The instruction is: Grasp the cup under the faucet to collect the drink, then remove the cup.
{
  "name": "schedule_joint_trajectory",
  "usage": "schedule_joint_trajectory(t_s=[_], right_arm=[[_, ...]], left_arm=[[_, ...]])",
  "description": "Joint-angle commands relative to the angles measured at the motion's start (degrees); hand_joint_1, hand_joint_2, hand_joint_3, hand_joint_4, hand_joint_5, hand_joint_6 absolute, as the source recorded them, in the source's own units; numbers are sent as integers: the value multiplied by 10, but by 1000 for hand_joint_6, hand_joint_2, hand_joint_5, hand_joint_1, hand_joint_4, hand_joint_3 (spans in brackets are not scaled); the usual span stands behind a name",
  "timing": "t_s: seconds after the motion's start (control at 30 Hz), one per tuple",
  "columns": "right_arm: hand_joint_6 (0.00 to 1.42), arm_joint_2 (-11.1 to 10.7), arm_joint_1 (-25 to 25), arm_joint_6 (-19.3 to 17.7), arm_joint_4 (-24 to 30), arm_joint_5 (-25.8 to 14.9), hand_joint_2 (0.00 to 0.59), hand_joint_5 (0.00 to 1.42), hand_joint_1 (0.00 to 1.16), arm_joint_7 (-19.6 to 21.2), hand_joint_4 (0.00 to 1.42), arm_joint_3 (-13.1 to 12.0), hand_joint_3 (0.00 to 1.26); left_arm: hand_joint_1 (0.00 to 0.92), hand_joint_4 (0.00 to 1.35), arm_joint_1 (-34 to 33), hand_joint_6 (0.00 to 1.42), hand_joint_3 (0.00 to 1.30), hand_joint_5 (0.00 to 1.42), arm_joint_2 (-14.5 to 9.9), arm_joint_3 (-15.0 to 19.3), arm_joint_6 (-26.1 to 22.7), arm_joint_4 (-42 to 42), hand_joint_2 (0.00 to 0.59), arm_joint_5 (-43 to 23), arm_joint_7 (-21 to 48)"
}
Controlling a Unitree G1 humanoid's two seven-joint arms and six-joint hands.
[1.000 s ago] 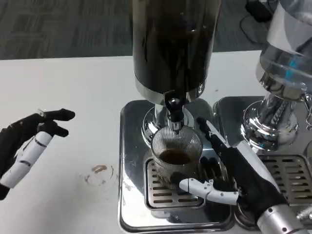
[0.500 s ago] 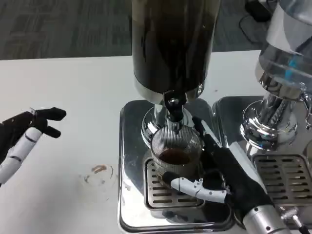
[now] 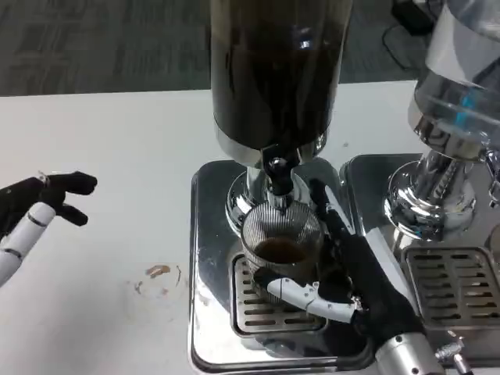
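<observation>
Head view: the cup (image 3: 280,248), holding some dark drink, stands on the drip grate (image 3: 258,308) directly under the faucet (image 3: 277,178). Right hand (image 3: 348,273) holds its still-open fingers around the cup. Left hand (image 3: 35,215) hovers over the worktop (image 3: 101,141), fingers apart, holding nothing.

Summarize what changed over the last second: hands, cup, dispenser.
The right hand slid left and began to close around the ribbed cup, thumb now across its front. The left hand drew back toward the picture's left edge. The cup stayed on the drip grille under the faucet, with the same small pool of dark drink. The stain on the table is unchanged.
</observation>
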State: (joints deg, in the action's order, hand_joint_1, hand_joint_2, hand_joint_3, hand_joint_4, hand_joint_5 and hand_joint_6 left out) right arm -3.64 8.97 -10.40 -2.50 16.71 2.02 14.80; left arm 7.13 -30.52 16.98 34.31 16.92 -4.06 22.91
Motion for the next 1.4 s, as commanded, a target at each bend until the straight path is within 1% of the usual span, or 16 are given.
schedule_joint_trajectory(t_s=[0.03, 0.1, 0.27, 0.37, 0.53, 0.67, 0.8, 1.0, 1.17, 1.3, 1.4], right_arm=[[225, 12, -1, -19, -10, 1, 126, 77, 792, 14, 44, 4, 0], [270, 12, -5, -16, -13, 5, 121, 108, 802, 12, 73, 7, 0], [305, 14, -4, -7, -10, 8, 124, 152, 822, 15, 113, 7, 0], [362, 15, -5, -5, -10, 11, 128, 206, 866, 17, 148, 6, 4], [413, 19, -8, -6, -13, 17, 128, 256, 893, 26, 185, 5, 32], [467, 22, -6, -6, -13, 20, 136, 318, 933, 34, 229, 6, 81], [502, 33, 0, -1, -13, 26, 136, 359, 940, 54, 244, 3, 102], [591, 35, -16, -9, -29, 25, 137, 422, 945, 53, 280, 8, 155], [608, 33, -24, -12, -37, 25, 138, 466, 953, 54, 302, 9, 169], [704, 33, -29, -15, -41, 26, 148, 521, 963, 58, 340, 10, 205], [812, 32, -32, -17, -39, 37, 156, 592, 983, 64, 368, 14, 221]], left_arm=[[0, 361, 9, 58, 442, 537, -6, 2, -12, -9, 259, -9, 4], [0, 369, 10, 58, 442, 551, -4, 2, -17, -11, 264, -13, 4], [0, 371, 12, 58, 442, 555, -4, 2, -21, -14, 264, -14, 3], [0, 371, 13, 58, 443, 556, -3, 4, -23, -17, 264, -13, 0], [0, 372, 15, 58, 446, 559, -2, 7, -27, -21, 266, -13, -3], [0, 381, 18, 58, 453, 561, -3, 8, -32, -28, 270, -14, -2], [0, 385, 21, 58, 455, 561, -2, 10, -36, -33, 274, -16, -2], [0, 398, 24, 58, 468, 561, -2, 11, -40, -37, 282, -21, 0], [0, 401, 28, 48, 469, 561, -2, 12, -43, -42, 274, -20, -6], [0, 401, 32, 46, 469, 561, -4, 16, -47, -46, 274, -20, -9], [0, 406, 34, 45, 473, 561, -5, 16, -44, -49, 274, -14, -9]])
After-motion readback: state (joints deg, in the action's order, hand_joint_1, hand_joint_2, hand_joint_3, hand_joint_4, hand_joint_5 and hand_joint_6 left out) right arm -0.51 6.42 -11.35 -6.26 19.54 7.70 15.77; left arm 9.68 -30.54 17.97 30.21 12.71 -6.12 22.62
